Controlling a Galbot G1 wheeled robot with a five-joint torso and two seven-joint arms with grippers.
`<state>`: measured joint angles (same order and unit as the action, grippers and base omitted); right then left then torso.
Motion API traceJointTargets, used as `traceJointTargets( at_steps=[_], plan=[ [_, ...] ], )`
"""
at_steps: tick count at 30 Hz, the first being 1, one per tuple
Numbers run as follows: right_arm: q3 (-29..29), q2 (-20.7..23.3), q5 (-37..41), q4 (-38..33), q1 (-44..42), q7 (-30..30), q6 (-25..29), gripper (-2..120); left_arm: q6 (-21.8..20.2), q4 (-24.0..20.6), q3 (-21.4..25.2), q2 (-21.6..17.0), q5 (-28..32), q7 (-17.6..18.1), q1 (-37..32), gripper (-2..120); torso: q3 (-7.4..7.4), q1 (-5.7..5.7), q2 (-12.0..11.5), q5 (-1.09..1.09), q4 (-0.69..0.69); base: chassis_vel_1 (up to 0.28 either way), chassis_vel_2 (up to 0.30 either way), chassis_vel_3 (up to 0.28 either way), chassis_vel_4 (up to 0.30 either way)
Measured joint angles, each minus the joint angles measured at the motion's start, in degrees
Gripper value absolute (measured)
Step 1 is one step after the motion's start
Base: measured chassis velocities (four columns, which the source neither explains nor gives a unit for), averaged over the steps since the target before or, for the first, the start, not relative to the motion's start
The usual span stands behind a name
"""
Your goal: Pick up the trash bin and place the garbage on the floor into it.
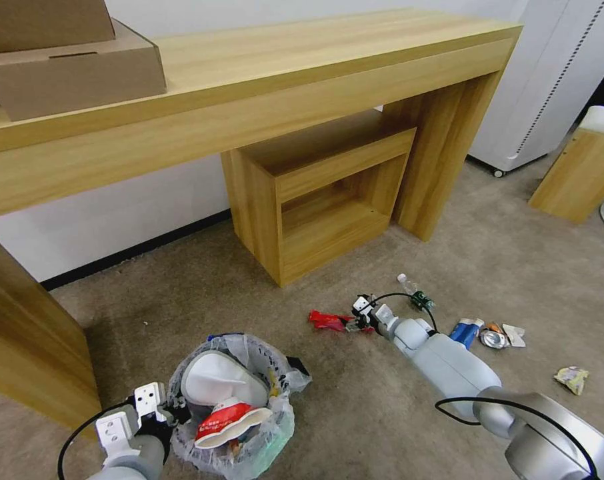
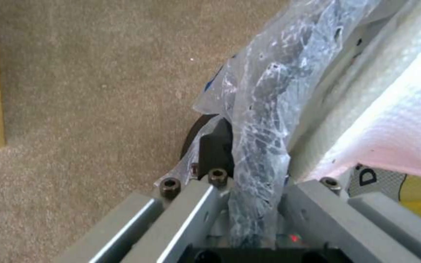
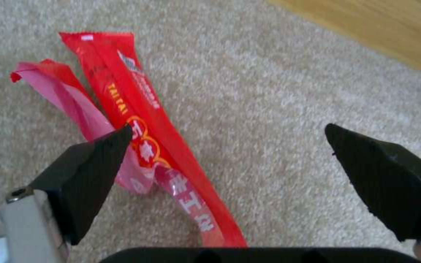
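While I had the head camera pointed down past the long wooden desk (image 1: 249, 73) and its low shelf unit (image 1: 322, 193), the carpet (image 1: 249, 293) took up most of the picture, with the trash bin (image 1: 232, 407) at lower left. The left gripper (image 1: 172, 408) was pinching the bin's rim through the clear liner; the left wrist camera showed that rim and crinkled bag (image 2: 264, 120) running straight between the fingers, pressed together on it. I judged the bin light, but the film slippery, so the rim itself was the right place to hold. Inside it sat a white slipper (image 1: 215, 377) and a red-white cup (image 1: 232, 421).

Farther out, the right gripper (image 1: 359, 317) was low over the carpet just beside the red wrapper (image 1: 327, 321). The right wrist camera gave me what the head view could not: both black fingertips (image 3: 98, 153) spread wide, with the wrapper (image 3: 147, 128) lying flat by one of them and not yet gripped. It looked thin, limp and glossy, likely to slide or fold, so I judged a pinch across its creased middle to be safest.

Only the head view showed the remaining garbage: a small bottle (image 1: 414, 292), a blue-white packet (image 1: 466, 331), a crushed can (image 1: 494, 339) and a crumpled scrap (image 1: 572, 379), all well apart from the bin.
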<state>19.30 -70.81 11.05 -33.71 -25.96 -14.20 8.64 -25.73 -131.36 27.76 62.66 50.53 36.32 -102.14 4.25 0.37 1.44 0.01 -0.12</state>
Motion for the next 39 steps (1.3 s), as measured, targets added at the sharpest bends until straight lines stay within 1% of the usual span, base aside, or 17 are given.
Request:
traceJointTargets(
  at_steps=[8,14,29,39],
  plan=[
    [-0.87,-0.73,-0.96,1.81,-0.36,-0.6,0.97,100,0.17,0.02,-0.51,0.04,-0.35,0.03,-0.29,0,0.0,0.0,0.0,0.0,0.0,0.0,0.0,0.0,0.0],
    [-0.82,-2.43,-1.33,2.91,-0.49,-0.93,1.79,100,0.55,0.44,-1.69,0.46,-1.29,0.11,-0.33,0,0.0,0.0,0.0,0.0,0.0,0.0,0.0,0.0,0.0],
    [-0.72,-4.57,-1.4,3.26,-1.86,-0.83,2.33,100,0.81,0.69,-3.08,0.93,-3.85,-0.05,-0.79,0,0.0,-0.01,0.01,0.0,0.0,0.0,0.0,0.0,0.0],
    [-1.06,-4.99,-0.9,3.37,-2.36,-0.81,2.38,100,1.07,0.7,-3.84,1.33,-5.35,-0.5,-1.17,0,0.0,-0.01,0.01,0.0,0.0,0.0,0.0,0.0,0.0]
  ],
)
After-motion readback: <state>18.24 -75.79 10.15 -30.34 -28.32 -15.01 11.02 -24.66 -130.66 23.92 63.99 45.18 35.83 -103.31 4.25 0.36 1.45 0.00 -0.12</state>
